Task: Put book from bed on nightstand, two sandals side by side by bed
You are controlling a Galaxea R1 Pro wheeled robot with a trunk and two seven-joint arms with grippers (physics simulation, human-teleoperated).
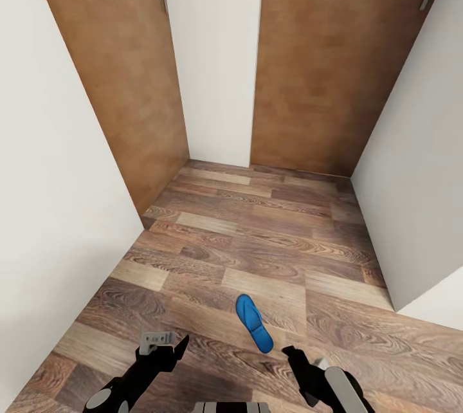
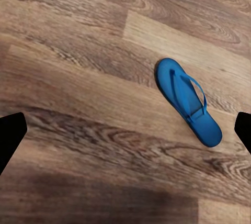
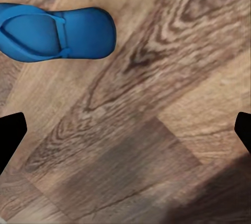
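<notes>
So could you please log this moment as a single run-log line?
scene: floor facing two wooden doors | sandal: flat on floor, untouched | left gripper: open, empty | right gripper: open, empty

Bright blue sandal [image 1: 253, 322] on brown (swirly-grained) plank floor [image 1: 270, 252].

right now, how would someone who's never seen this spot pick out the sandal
Two tan doors stand near a corner, with plank floor running from them toward the robot. The sandal lies flat on that floor, strap up, between the left gripper and right gripper. It is the one bright blue thing on brown wood.
</notes>
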